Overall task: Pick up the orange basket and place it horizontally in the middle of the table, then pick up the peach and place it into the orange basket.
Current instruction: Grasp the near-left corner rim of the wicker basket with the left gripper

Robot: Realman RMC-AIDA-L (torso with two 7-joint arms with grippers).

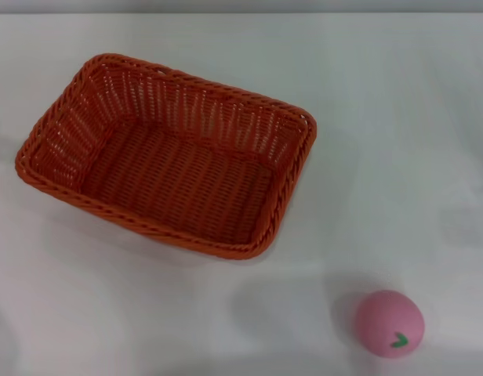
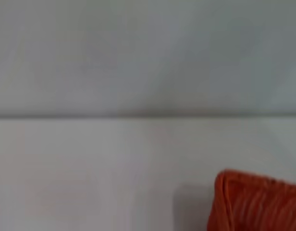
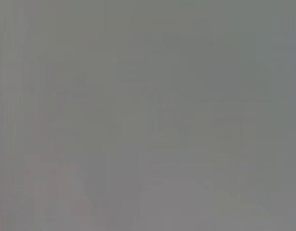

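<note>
Orange basket (image 1: 167, 157) sitting skewed on the table (image 1: 398, 117), peach (image 1: 389, 323) lying at its 4 o'clock; neither claw showing, state untellable

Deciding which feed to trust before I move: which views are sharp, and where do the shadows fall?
Head view: clear, with the orange basket and the peach both readable, soft shadows on the table by each. Left wrist view: blurred, only a basket corner with a faint shadow beside it. Right wrist view: featureless grey, nothing identifiable.
</note>
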